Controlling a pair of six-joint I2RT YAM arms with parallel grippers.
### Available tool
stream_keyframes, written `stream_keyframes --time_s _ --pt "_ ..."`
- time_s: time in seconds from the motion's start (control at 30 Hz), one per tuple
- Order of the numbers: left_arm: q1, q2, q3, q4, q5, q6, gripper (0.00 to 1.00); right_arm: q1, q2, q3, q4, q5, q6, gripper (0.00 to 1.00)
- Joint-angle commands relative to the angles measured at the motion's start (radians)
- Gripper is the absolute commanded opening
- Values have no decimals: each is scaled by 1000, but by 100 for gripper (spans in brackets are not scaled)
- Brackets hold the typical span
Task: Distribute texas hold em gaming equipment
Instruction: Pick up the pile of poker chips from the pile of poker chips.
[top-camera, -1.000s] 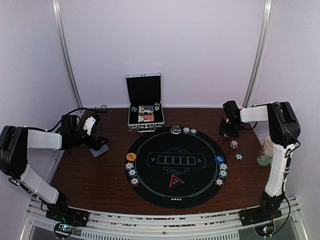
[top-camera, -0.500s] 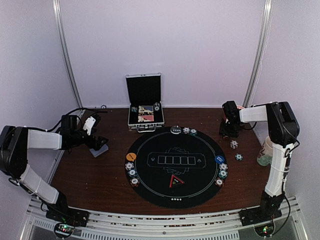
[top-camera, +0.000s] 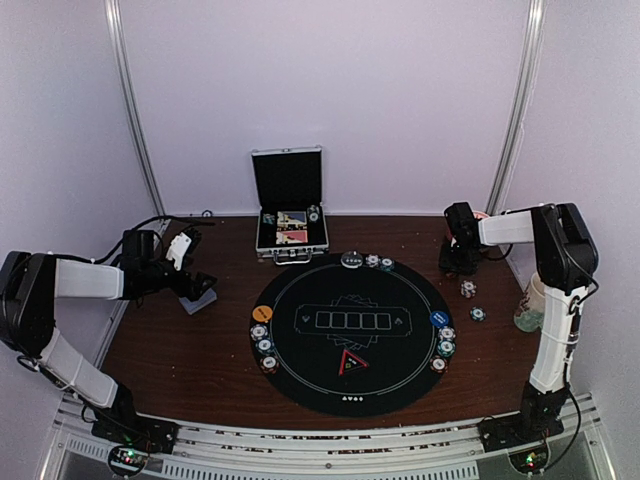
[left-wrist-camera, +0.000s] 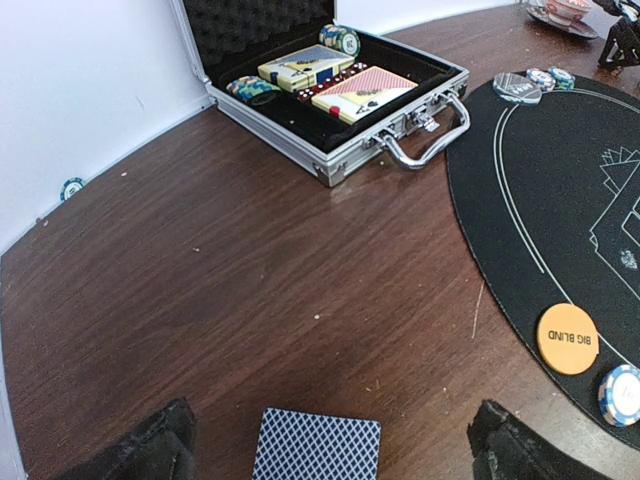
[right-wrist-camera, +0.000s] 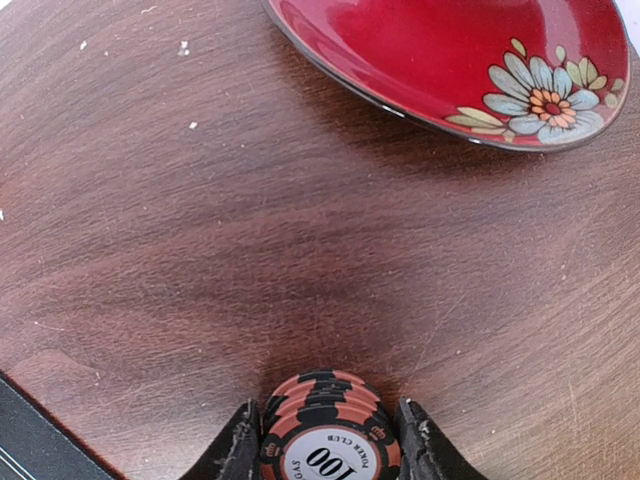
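A round black mat (top-camera: 310, 372) with white markings lies on the brown wooden table (top-camera: 180, 350). Just beside the mat's far edge, toward the left, a silver case (top-camera: 288, 180) stands open, its lid upright. A red flowered plate (right-wrist-camera: 440, 50) sits beyond the mat's far right. A pale cup (top-camera: 528, 305) stands to the mat's right, apart from it.

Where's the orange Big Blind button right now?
In the top view the orange Big Blind button lies on the left edge of the black mat, just beyond a row of chips toward the far side.
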Motion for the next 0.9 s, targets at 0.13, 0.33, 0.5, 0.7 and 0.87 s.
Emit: stream_keyframes --time_s 0.13,0.33,0.5,0.7,0.87 --pt "4 5 18 31 6 -4 98 0 -4 9 8 -6 -1 37" --pt "5 5 18 31 5 -4 98 3 -32 2 9 -1 2 34" --pt "4 6 18 31 3 -5 98 20 -73 -8 16 0 3 34" --pt "4 5 20 31 3 -4 98 46 -117 -18 20 6 4 33" --pt "4 6 20 31 2 -4 98 100 -138 -21 32 0 -17 33"
